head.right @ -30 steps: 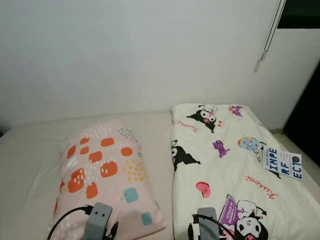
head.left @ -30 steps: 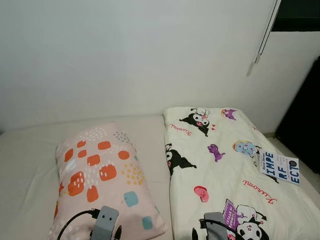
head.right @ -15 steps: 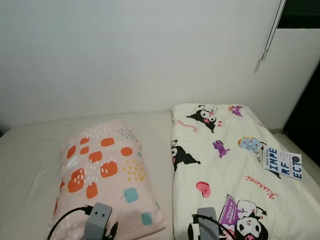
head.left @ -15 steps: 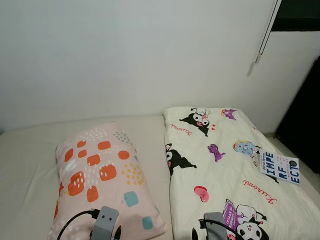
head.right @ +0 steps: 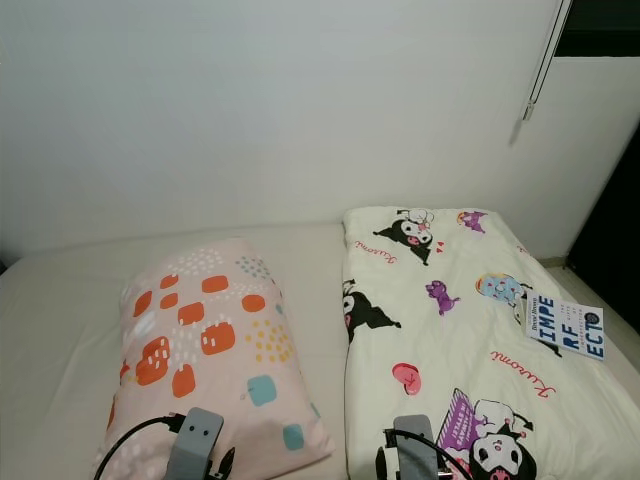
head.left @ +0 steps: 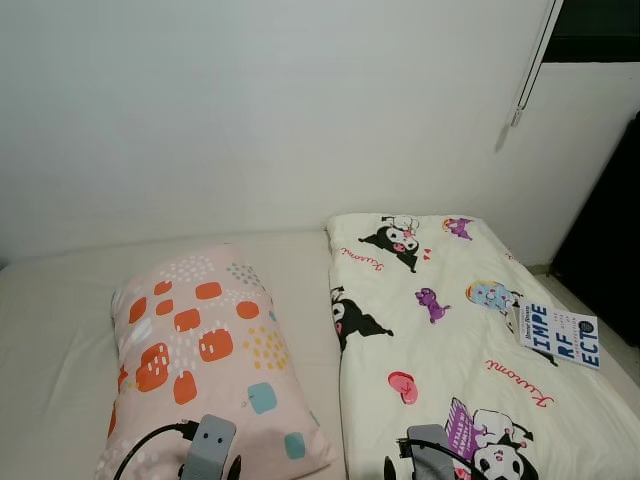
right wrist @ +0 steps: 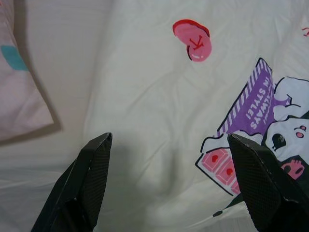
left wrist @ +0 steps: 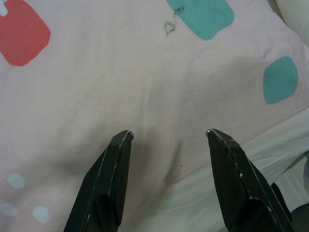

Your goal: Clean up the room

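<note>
1. Pillow [head.left: 205, 360] with orange and teal patches lies at the lower left of the left eye view, on the beige bed [head.left: 50, 330]; it sits a little crooked, its lower end close to the cartoon-print blanket [head.left: 450, 330], which covers the right half of the frame.
2. Left gripper [left wrist: 169, 137] hovers over the lower end of the pillow. Its fingers [left wrist: 113, 174] are spread wide and hold nothing; pink fabric shows between them.
3. Right gripper [right wrist: 169, 140] hovers over the blanket, near the purple printed figure. Its fingers [right wrist: 89, 174] are opened even wider and are also empty.
4. Step in hand, as I judge it, is to tidy the bedding: take the pillow and set it straight at the head of the bed, near the white wall [head.left: 250, 110].
5. To do it well, I would lower the left gripper until both tips press into the soft edge, then close on a thick fold, because a thin pinch may slip out.
6. Book [head.left: 558, 335] with blue letters rests on the blanket at the right edge of the frame; any pull on the blanket could slide it off, so better to lift it away first
</note>
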You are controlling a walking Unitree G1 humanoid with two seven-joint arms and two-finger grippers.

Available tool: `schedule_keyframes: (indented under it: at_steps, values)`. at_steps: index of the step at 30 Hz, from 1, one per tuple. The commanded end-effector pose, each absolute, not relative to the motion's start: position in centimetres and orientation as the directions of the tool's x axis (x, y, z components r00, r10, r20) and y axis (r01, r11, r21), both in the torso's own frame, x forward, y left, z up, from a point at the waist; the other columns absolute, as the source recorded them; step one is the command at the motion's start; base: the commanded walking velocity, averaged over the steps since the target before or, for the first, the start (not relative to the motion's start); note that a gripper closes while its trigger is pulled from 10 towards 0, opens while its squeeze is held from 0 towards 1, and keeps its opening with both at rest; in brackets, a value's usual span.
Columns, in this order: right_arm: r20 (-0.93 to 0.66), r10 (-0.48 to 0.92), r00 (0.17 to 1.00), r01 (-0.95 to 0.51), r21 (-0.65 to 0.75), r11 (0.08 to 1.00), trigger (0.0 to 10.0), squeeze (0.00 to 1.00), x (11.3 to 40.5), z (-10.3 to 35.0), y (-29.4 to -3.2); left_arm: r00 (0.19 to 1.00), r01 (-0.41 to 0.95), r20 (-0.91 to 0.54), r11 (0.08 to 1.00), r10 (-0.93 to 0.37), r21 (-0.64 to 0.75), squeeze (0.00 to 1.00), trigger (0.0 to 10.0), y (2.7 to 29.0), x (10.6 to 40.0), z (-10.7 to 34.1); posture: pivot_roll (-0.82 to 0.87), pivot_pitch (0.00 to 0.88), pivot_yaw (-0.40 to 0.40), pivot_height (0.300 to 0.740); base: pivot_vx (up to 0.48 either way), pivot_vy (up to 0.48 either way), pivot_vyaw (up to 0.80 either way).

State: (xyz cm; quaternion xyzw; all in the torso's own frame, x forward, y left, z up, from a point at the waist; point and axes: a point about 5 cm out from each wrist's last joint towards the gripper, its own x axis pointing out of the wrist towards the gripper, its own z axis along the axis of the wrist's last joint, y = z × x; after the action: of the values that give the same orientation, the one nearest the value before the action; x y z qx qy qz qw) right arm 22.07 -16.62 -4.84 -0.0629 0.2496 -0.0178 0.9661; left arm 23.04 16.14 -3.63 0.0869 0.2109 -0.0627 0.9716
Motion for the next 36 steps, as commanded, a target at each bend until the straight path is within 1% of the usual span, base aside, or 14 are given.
schedule_keyframes:
  at_steps: [1, 7, 10, 14, 15, 24, 36]
  values:
    - [-0.563, -0.07, 0.823, -0.023, -0.155, 0.988, 10.0, 0.0, 20.85, -6.01, -16.77, 0.873, 0.148, -0.481, 0.983, -0.078, 0.108, 0.0, 10.0, 16.36, 22.21, -4.52, 0.03, 0.084, -0.012, 0.74, 0.0, 0.0, 0.0]
    - [-0.598, -0.078, 0.798, -0.022, -0.158, 0.987, 10.0, 0.0, 20.49, -6.4, -16.98, 0.838, 0.111, -0.542, 0.992, -0.064, 0.054, 0.0, 10.0, 16.39, 21.59, -5.31, 0.02, 0.082, -0.015, 0.74, 0.0, 0.0, 0.0]
    - [-0.6, -0.077, 0.796, -0.019, -0.153, 0.988, 10.0, 0.0, 20.49, -6.41, -17.0, 0.836, 0.102, -0.545, 0.994, -0.061, 0.045, 0.0, 10.0, 16.4, 21.55, -5.36, 0.02, 0.082, -0.015, 0.74, 0.0, 0.0, 0.0]
    - [-0.613, -0.076, 0.787, 0.014, -0.105, 0.994, 10.0, 0.0, 20.53, -6.47, -17.03, 0.835, 0.101, -0.545, 0.995, -0.075, 0.019, 0.0, 10.0, 16.28, 21.54, -5.36, 0.02, 0.083, -0.017, 0.74, 0.0, 0.0, 0.0]
    - [-0.607, -0.076, 0.791, 0.006, -0.115, 0.993, 10.0, 0.0, 20.65, -6.38, -17.02, 0.837, 0.105, -0.541, 0.994, -0.079, 0.017, 0.0, 10.0, 16.26, 21.6, -5.3, 0.02, 0.083, -0.017, 0.74, 0.0, 0.0, 0.0]
    - [-0.58, -0.077, 0.811, -0.011, -0.147, 0.989, 10.0, 0.0, 20.99, -6.05, -16.97, 0.855, 0.141, -0.509, 0.989, -0.099, 0.044, 0.0, 10.0, 16.06, 22.06, -4.82, 0.02, 0.083, -0.017, 0.74, 0.0, 0.0, 0.0]
    - [-0.565, -0.068, 0.822, -0.018, -0.145, 0.989, 10.0, 0.0, 21.21, -5.83, -16.99, 0.862, 0.138, -0.498, 0.989, -0.093, 0.054, 0.0, 10.0, 16.15, 22.16, -4.68, 0.03, 0.078, -0.021, 0.74, 0.0, 0.0, 0.0]
